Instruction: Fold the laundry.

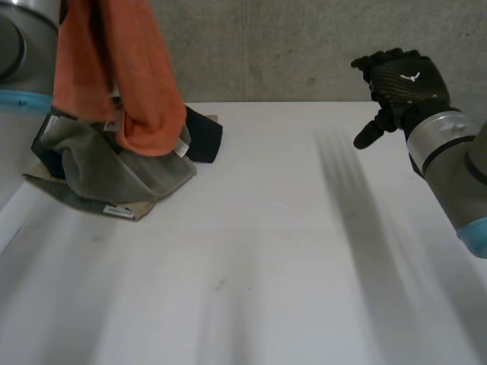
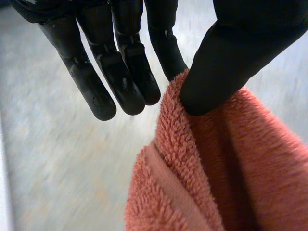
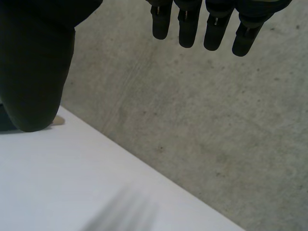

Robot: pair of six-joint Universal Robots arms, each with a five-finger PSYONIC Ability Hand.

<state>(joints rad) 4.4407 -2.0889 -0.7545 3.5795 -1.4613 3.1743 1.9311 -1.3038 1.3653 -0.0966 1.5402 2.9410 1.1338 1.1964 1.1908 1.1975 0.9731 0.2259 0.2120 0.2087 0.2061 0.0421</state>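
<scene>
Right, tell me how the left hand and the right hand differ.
The left hand pinches the orange towel between thumb and finger; the right hand holds nothing, fingers relaxed. The left hand's towel hangs over the cloth pile; the right hand hovers far from it. Both are black.

I record the right hand as a black shell with a woven, carbon-like finish and a small white mark on its back. The right forearm is a pale grey cylinder ringed by a thin black band, ending in a light-blue cap. The left arm is a rounded grey joint with a matching blue rim. The left hand has smooth, glossy black segmented fingers.
</scene>
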